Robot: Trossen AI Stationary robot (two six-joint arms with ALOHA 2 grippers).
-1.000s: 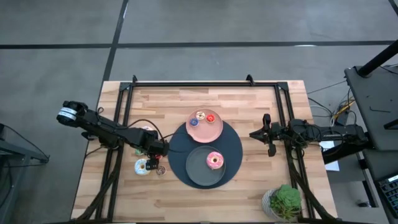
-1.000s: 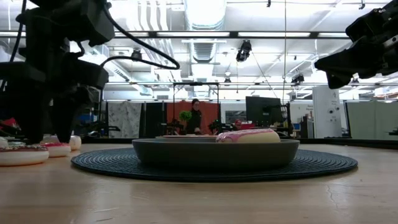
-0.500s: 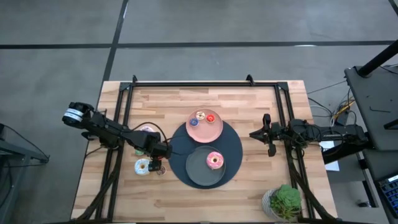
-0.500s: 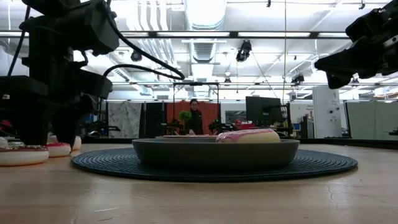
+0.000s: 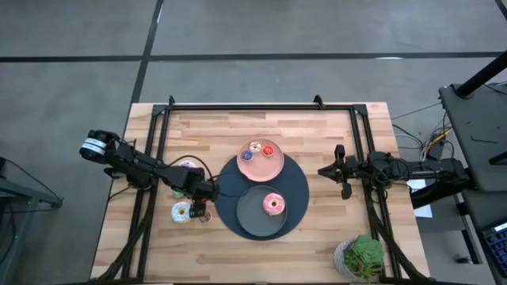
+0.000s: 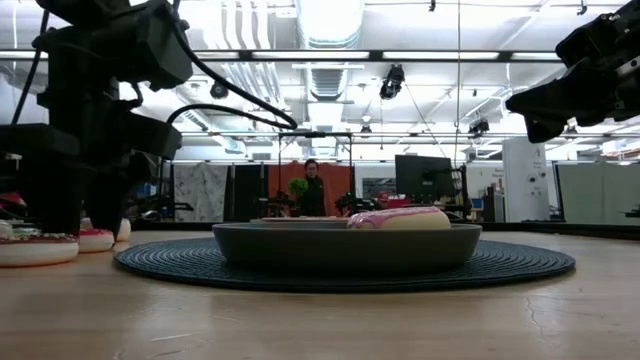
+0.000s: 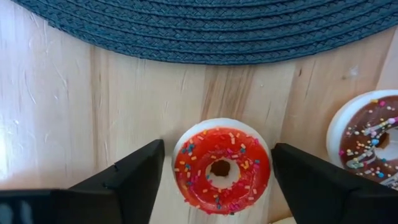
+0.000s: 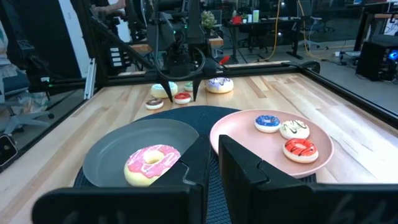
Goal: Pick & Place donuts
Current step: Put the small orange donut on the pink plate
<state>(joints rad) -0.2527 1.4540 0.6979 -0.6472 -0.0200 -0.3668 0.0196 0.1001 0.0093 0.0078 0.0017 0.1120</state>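
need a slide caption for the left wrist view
Open left gripper straddles a red sprinkled donut beside the woven mat.

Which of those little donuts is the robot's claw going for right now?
The small red sprinkled donut on the bare wood beside the dark mat. It alone lies between the open left gripper's fingers; the chocolate-frosted donut sits just outside them.
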